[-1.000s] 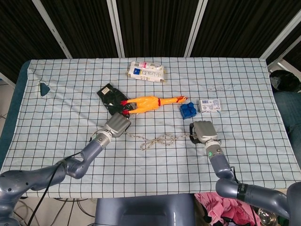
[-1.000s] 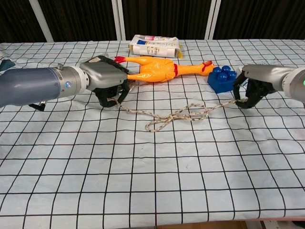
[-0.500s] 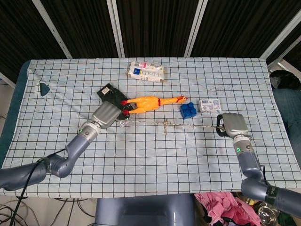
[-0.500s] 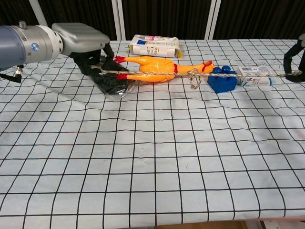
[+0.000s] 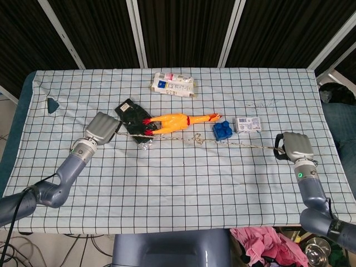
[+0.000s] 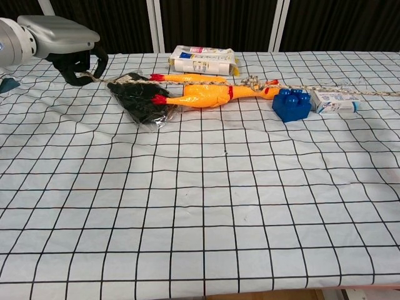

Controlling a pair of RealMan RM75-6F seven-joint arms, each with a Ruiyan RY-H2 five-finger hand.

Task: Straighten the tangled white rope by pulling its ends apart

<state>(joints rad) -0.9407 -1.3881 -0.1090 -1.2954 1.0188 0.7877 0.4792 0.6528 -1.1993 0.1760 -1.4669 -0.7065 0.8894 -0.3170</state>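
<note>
The white rope [image 5: 245, 145] runs nearly straight across the table between my two hands. A small knot [image 5: 197, 139] remains near its middle, just in front of the rubber chicken. My left hand [image 5: 103, 128] grips the rope's left end beside the black bag. My right hand [image 5: 295, 146] grips the right end near the table's right side. In the chest view the rope [image 6: 350, 89] hangs taut above the objects, the left hand [image 6: 72, 53] holds it at upper left, and the right hand is out of frame.
An orange rubber chicken [image 5: 181, 120], a black bag [image 5: 130, 114], a blue brick [image 5: 222, 130] and a small white box [image 5: 248, 124] lie under or just behind the rope. A white packet [image 5: 174, 84] sits at the back. A teal piece [image 5: 53, 104] lies far left.
Both hands have moved outward, the left to the left and the right to the right. The rope's loose tangle has pulled out into a taut line with one small knot.
</note>
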